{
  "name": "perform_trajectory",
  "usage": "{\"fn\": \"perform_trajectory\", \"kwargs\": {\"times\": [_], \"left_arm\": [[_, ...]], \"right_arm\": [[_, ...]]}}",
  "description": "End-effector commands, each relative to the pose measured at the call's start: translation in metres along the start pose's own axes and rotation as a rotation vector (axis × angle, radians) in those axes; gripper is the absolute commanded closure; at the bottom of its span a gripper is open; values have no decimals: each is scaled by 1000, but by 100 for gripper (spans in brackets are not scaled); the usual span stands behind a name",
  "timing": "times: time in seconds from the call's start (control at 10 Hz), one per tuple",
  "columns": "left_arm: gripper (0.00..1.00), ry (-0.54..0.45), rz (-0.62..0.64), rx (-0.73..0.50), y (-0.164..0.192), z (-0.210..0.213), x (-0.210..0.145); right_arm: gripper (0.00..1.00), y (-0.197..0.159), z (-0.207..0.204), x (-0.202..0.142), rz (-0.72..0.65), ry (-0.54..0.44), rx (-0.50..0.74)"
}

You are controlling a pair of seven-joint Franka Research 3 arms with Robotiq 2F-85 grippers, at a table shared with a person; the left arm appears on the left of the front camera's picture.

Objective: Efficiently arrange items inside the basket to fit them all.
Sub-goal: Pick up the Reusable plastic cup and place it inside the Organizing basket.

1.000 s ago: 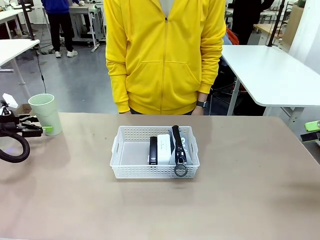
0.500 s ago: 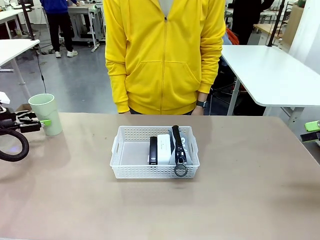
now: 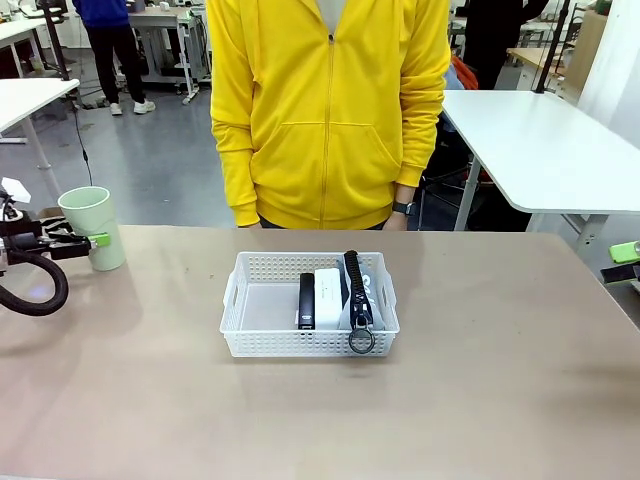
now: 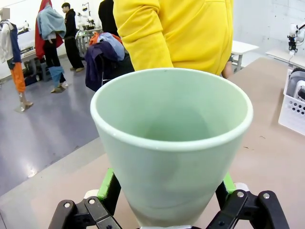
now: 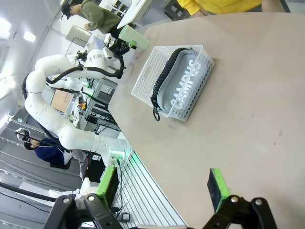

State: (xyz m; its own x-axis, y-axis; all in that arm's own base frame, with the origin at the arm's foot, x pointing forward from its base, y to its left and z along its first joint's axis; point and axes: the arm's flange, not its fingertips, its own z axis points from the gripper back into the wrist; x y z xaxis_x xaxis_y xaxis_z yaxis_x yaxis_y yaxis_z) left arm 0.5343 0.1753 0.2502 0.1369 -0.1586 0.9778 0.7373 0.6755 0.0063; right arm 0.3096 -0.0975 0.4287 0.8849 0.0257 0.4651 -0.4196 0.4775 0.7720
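The pale green cup (image 3: 91, 228) stands upright at the table's far left. My left gripper (image 3: 88, 241) is open, its green pads (image 4: 106, 183) on either side of the cup's (image 4: 171, 143) lower part. The white basket (image 3: 262, 312) sits mid-table. In it, side by side at its right half, stand the black stapler (image 3: 307, 300), the small white box (image 3: 327, 288) and the grey zip pouch (image 3: 362, 300) on edge, ring pull at the near wall. My right gripper (image 5: 163, 186) is open and empty over the table's right edge, far from the basket (image 5: 151, 71) and pouch (image 5: 183, 90).
A person in a yellow hoodie (image 3: 330, 110) stands at the far side of the table, hands down. The left half of the basket floor is bare. Bare brown tabletop (image 3: 480, 400) lies around the basket.
My left gripper has moved up along the cup's side and a little farther round it, jaws still open. The basket, its contents and the right arm have not moved.
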Motion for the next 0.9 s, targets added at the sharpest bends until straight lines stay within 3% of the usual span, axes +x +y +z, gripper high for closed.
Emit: {"fn": "perform_trajectory", "kwargs": {"times": [0.0, 0.5, 0.6, 0.7, 0.8], "left_arm": [[0, -10, -5, 21, 7, -7, 2], [0, -45, -6, -22, 3, -6, 5], [14, -44, -15, -42, 1, -7, 7], [58, -45, -16, -41, 0, -6, 9], [71, -46, -18, -42, -1, -6, 10]], "right_arm": [[0, 4, 1, 3, -17, -14, 13], [0, 4, 1, 3, -17, -14, 13], [0, 4, 1, 3, -17, -14, 13], [0, 4, 1, 3, -17, -14, 13], [0, 4, 1, 3, -17, -14, 13]]}}
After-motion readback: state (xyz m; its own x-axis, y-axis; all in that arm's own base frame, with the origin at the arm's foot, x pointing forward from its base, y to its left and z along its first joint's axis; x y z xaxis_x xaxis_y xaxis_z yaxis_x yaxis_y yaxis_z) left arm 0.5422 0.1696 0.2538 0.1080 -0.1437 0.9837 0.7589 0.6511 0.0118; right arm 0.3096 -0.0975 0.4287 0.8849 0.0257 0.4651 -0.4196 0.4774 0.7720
